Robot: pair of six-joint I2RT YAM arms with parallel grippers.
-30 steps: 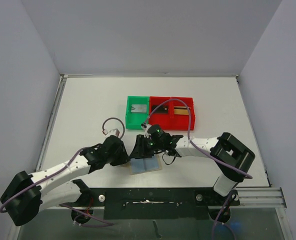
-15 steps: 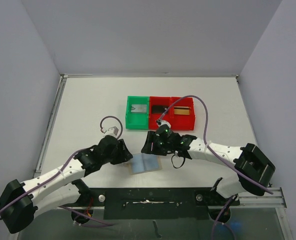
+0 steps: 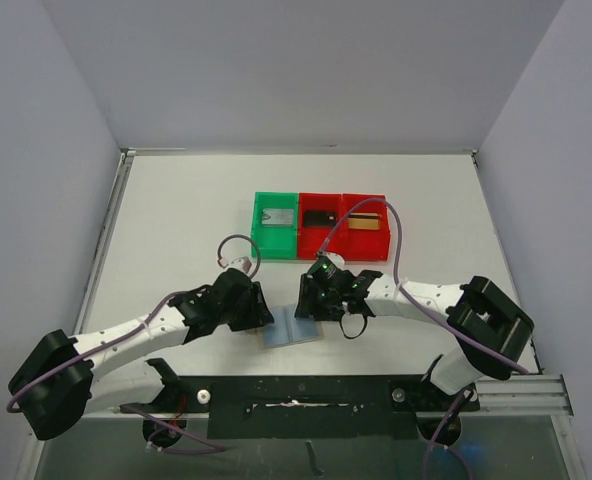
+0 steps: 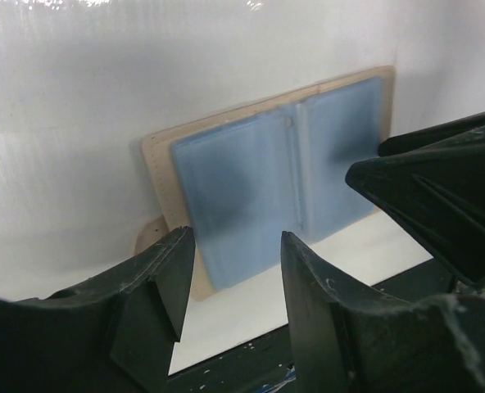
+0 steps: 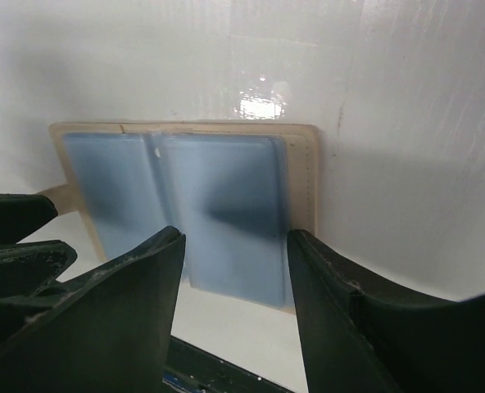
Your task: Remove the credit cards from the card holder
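Card holder (image 3: 292,329) lies spread open and flat on the surface (image 3: 176,220) near its front edge. Its light-blue pockets face up, a tan border shows all round, and it sits right between the two arms. The left tool (image 3: 263,318) hangs just beside its left edge and the right tool (image 3: 306,312) just over its far right part. In both wrist views the jaws stand parted with only the wallet visible through the gap, so neither has hold of anything.

No card edge shows in the pockets, though the close views are soft. A silver-grey card (image 3: 277,216) rests in the green bin (image 3: 274,250), and a black card (image 3: 321,217) and a gold card (image 3: 366,222) in the red bin (image 3: 371,250), so the emptying looks done or nearly so.

The wallet looks light, thin and floppy at the fold, and likely to slide on the glossy top, so I would pin one leaf near its outer border. Any card left inside would be stiff, slick and thin, best pinched by a protruding short edge.
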